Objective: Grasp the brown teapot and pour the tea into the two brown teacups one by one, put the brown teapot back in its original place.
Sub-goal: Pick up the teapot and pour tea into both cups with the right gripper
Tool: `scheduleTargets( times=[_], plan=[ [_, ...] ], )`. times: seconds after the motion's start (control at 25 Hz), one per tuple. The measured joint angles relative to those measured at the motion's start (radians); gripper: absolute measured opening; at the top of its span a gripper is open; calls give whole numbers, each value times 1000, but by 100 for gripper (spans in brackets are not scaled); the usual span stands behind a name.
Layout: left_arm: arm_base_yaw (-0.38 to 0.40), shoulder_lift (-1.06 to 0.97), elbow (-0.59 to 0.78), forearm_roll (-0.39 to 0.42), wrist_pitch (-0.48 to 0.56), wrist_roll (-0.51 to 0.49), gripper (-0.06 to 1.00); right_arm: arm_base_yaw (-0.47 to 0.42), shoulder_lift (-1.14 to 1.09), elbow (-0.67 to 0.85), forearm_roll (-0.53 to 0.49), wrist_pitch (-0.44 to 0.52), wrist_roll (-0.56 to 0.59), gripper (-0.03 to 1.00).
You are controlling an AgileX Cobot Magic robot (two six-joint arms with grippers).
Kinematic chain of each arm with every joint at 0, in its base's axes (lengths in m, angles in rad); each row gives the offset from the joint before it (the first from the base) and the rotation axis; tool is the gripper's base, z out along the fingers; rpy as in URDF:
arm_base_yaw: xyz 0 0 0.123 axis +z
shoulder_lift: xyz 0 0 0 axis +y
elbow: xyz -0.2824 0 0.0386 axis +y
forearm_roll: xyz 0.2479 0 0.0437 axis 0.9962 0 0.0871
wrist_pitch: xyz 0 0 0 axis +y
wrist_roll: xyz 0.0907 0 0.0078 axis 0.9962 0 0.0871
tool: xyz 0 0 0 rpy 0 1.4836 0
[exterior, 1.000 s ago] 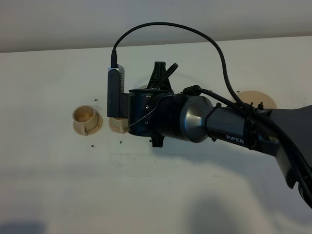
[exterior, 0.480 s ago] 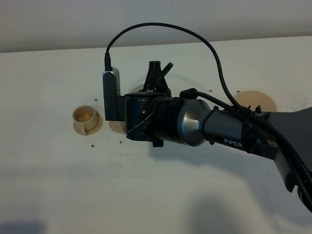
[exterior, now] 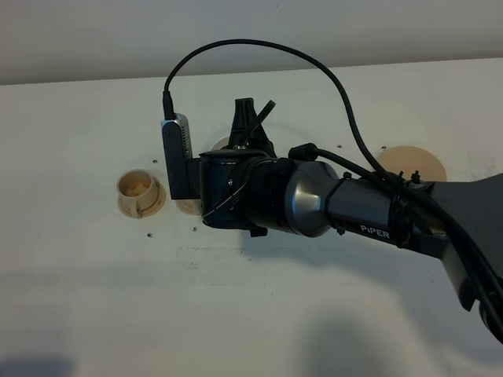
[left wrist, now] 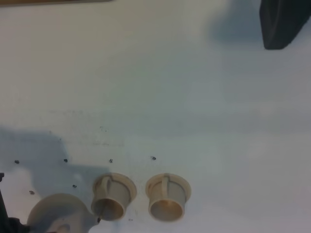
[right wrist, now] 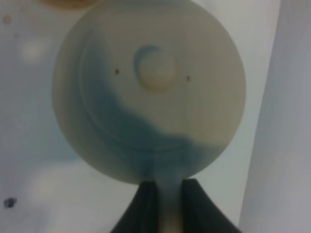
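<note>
The right arm [exterior: 314, 200] now reaches further toward the bench's left edge than a second ago, and its wrist camera [exterior: 177, 157] leans over more to that side. With that shift the arm hides more of the teacup [exterior: 186, 207] beside it. More of the round coaster [exterior: 412, 161] near the right edge shows clear of the arm.

Flat white tabletop [exterior: 259, 314] under me carries: pale tan flared-base cylindrical cup [exterior: 139, 192], identical twin cup [exterior: 187, 206] just beside it, flat round tan coaster disc [exterior: 413, 161] well apart, tiny dark specks [exterior: 193, 229].
</note>
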Motion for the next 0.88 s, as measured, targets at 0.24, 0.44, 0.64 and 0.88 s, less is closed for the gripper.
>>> scheduleTargets(
  times=[0.24,0.44,0.64,0.88],
  plan=[
    [0,0,0,0,0,0,33,1,0,0,-31,0,-1,10],
    [0,0,0,0,0,0,33,13,0,0,-59,1,-4,10],
    [0,0,0,0,0,0,33,16,0,0,-77,1,-9,10],
    [0,0,0,0,0,0,33,16,0,0,-87,1,-24,10]
  ],
)
